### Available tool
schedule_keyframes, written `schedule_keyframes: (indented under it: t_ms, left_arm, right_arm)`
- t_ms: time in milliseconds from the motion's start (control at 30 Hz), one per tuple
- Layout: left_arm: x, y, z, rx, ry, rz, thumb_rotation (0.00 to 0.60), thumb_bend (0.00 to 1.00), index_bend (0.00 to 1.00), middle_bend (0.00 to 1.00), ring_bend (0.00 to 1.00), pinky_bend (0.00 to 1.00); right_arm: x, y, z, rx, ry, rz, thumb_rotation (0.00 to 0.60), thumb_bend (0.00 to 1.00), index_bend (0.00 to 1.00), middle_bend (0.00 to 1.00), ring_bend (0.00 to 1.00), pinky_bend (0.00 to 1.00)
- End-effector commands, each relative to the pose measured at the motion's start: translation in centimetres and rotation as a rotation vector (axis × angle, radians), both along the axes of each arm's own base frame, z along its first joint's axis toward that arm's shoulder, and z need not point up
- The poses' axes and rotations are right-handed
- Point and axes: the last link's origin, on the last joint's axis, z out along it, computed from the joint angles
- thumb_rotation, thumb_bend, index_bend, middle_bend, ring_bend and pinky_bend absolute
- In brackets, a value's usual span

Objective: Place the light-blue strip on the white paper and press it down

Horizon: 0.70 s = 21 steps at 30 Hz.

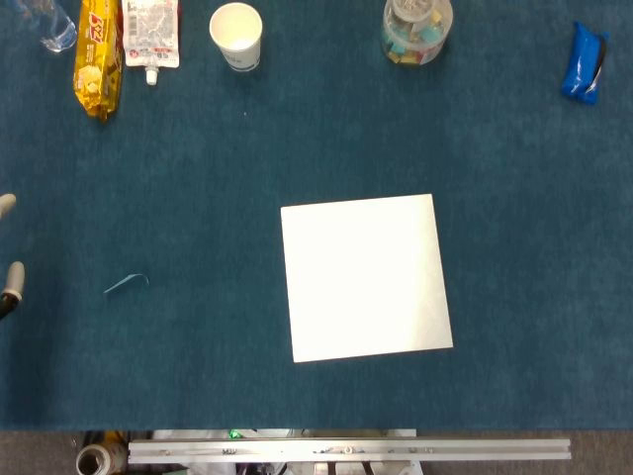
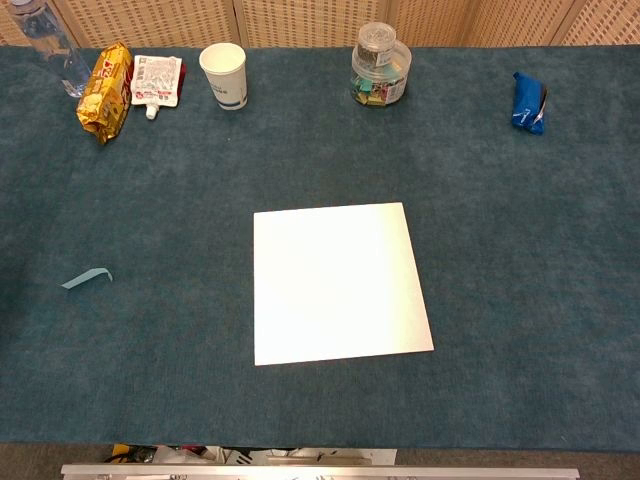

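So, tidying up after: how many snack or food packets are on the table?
3, all along the far edge: yellow packet and white spouted pouch at far left, blue packet at far right.

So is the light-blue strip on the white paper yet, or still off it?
Off. The light-blue strip lies on the blue cloth, well left of the white paper, one end curling up.
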Motion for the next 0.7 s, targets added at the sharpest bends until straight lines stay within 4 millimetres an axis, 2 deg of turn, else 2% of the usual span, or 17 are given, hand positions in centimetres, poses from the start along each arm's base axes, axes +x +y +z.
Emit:
schedule_keyframes:
  t_ms: [33, 233, 300, 400, 500, 633, 700]
  left_arm:
    - [0.0, 0.0, 0.0, 0.000, 0.000, 0.000, 0.600, 0.38, 0.18, 0.25, 0.24, 0.26]
    - [0.1, 0.1, 0.2, -0.016, -0.004, -0.010, 0.600, 0.38, 0.18, 0.25, 0.24, 0.27]
    - [0.2, 0.1, 0.3, -0.032, 0.000, -0.021, 0.600, 0.38, 0.18, 0.25, 0.25, 0.31]
    - [0.4, 0.2, 0.1, -0.070, 0.002, -0.029, 0.600, 0.35, 0.19, 0.25, 0.27, 0.44]
    - [0.6, 0.5, -0.2, -0.112, 0.006, -0.042, 0.600, 0.32, 0.20, 0.28, 0.36, 0.60]
    - [1.0, 1.1, -0.9, -0.168, 0.021, -0.071, 0.600, 0.30, 0.26, 0.41, 0.51, 0.75]
    - [1.2, 1.4, -1.3, -0.195, 0.027, -0.078, 0.600, 0.30, 0.28, 0.52, 0.61, 0.83]
  right_arm:
    - [0.0, 0.0, 0.0, -0.001, 0.000, 0.002, 0.600, 0.22, 0.26, 0.40, 0.36, 0.48]
    - [0.2, -0.3, 0.6, -0.024, 0.000, 0.015, 0.600, 0.22, 0.26, 0.40, 0.36, 0.48]
    - [0.3, -0.5, 0.9, -0.035, 0.002, 0.022, 0.600, 0.22, 0.26, 0.40, 0.36, 0.48]
    - [0.5, -0.8, 1.3, -0.052, 0.008, 0.034, 0.600, 0.22, 0.26, 0.40, 0.36, 0.48]
    - [0.7, -1.3, 1.8, -0.062, 0.019, 0.045, 0.600, 0.22, 0.26, 0.39, 0.36, 0.48]
    - [1.1, -2.1, 2.3, -0.072, 0.033, 0.062, 0.600, 0.23, 0.26, 0.40, 0.36, 0.48]
    - [1.2, -2.3, 2.4, -0.073, 0.034, 0.067, 0.600, 0.23, 0.26, 0.40, 0.36, 0.48]
